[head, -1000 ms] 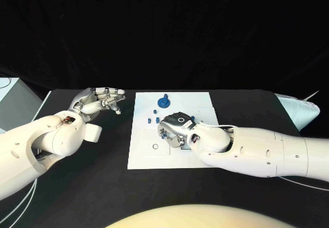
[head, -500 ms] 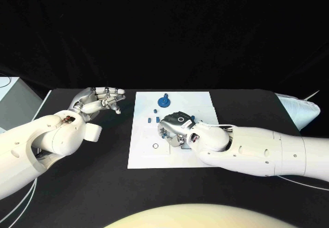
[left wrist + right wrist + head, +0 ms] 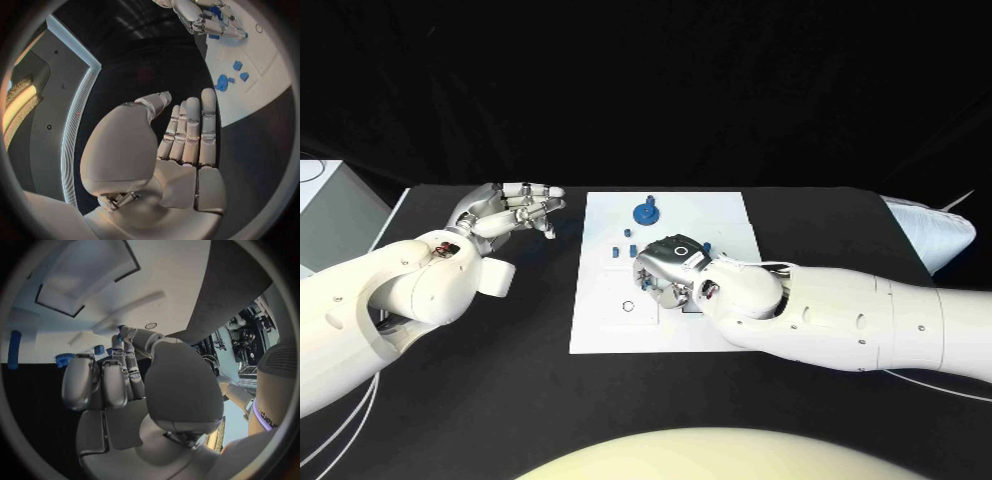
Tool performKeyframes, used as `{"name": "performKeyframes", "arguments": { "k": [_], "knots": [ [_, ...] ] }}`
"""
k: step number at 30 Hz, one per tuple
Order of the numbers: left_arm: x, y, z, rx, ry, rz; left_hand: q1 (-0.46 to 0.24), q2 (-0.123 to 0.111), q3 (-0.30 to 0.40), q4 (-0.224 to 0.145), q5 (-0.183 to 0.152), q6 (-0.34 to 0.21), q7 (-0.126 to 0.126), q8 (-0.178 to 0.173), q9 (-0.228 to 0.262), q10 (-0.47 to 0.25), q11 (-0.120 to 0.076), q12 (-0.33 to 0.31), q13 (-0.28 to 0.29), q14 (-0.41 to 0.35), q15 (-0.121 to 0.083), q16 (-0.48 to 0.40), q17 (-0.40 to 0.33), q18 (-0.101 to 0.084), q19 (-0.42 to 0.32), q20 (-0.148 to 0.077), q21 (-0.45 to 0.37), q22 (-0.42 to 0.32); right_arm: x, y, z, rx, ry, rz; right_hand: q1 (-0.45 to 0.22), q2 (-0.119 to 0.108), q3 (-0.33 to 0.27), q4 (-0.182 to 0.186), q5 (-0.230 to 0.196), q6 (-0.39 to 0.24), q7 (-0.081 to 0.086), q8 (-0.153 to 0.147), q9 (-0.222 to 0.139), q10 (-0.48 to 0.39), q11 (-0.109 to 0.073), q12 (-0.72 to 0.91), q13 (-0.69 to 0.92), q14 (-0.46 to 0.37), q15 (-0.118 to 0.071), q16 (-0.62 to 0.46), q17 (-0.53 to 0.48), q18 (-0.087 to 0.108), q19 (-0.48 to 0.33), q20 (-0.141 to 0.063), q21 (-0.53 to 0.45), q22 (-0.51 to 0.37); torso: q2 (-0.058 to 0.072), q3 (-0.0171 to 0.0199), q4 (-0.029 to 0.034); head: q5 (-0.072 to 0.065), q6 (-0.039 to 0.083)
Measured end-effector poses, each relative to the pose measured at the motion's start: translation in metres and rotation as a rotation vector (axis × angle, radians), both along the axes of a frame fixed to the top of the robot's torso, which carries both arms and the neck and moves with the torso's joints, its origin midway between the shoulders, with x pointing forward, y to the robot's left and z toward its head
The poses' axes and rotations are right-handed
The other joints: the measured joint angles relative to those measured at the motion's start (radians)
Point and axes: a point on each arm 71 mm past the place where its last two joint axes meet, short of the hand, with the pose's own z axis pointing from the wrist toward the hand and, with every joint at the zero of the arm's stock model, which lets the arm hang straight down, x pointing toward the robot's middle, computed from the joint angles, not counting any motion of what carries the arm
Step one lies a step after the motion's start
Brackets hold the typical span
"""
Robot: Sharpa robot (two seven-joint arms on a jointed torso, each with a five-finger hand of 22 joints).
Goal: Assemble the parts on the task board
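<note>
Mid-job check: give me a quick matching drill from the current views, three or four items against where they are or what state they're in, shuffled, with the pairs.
Column one:
1. left hand
2. right hand
3. round blue part
4. task board

Column two:
A. over the middle of the board, fingers pointing down
B. white, in the middle of the black table
C. off the board, over bare table, holding nothing
D. at the far end of the board

Pairs: 1-C, 2-A, 3-D, 4-B

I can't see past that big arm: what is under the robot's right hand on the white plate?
The right hand hangs over the task board. Small blue parts lie beside it, and a round blue piece beyond. What lies directly beneath is covered.
</note>
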Motion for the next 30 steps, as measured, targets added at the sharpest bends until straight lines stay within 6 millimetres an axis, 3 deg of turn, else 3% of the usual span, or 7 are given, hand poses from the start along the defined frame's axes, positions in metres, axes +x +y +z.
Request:
{"name": "performKeyframes", "arguments": {
  "k": [17, 25, 30],
  "knots": [
    [-0.0005, 0.0001, -0.0002, 0.000, 0.008, -0.003, 0.000, 0.000, -0.003, 0.003, 0.000, 0.000, 0.000, 0.000, 0.001, -0.008, 0.000, 0.004, -0.001, 0.000, 0.000, 0.000, 0.000, 0.000, 0.000, 0.000, 0.000, -0.001, 0.0026, 0.0029, -0.0036, -0.013, 0.006, 0.003, 0.000, 0.000, -0.001, -0.001, 0.005, 0.000, 0.000, 0.000, 0.002, 0.003, 0.003, 0.000, 0.000, 0.000, 0.000, 0.000, -0.009, 0.000, 0.000, 0.000, -0.007, -0.004, 0.000, -0.0007, 0.0029, 0.003, -0.009],
    [-0.0006, 0.0008, -0.0003, -0.001, 0.011, -0.002, 0.000, 0.000, -0.003, 0.003, 0.000, 0.000, 0.000, 0.000, 0.002, -0.008, 0.000, 0.004, -0.001, 0.000, 0.000, 0.000, 0.000, 0.000, 0.000, 0.000, 0.000, -0.001, 0.0022, 0.0026, -0.0044, -0.007, 0.009, 0.006, -0.033, 0.009, -0.020, 0.009, 0.004, -0.005, 0.005, 0.000, 0.004, 0.002, 0.002, 0.000, 0.001, 0.000, 0.000, 0.000, -0.012, 0.000, 0.000, 0.000, -0.007, -0.004, -0.001, -0.0007, 0.0011, 0.005, -0.011],
    [-0.0005, 0.0009, -0.0003, -0.001, 0.011, -0.001, 0.000, 0.000, -0.003, 0.003, 0.000, 0.000, 0.000, 0.000, 0.002, -0.008, 0.000, 0.004, -0.001, 0.000, 0.000, 0.000, 0.000, 0.000, 0.000, 0.000, 0.000, -0.001, 0.0022, 0.0007, -0.0048, -0.002, 0.009, 0.002, -0.071, -0.009, -0.033, 0.023, 0.001, -0.042, 0.017, -0.020, 0.002, -0.017, -0.018, 0.002, 0.030, 0.000, 0.000, 0.000, -0.017, 0.000, -0.006, 0.006, -0.011, -0.004, -0.002, -0.0006, 0.0010, 0.005, -0.009]
  ]
}}
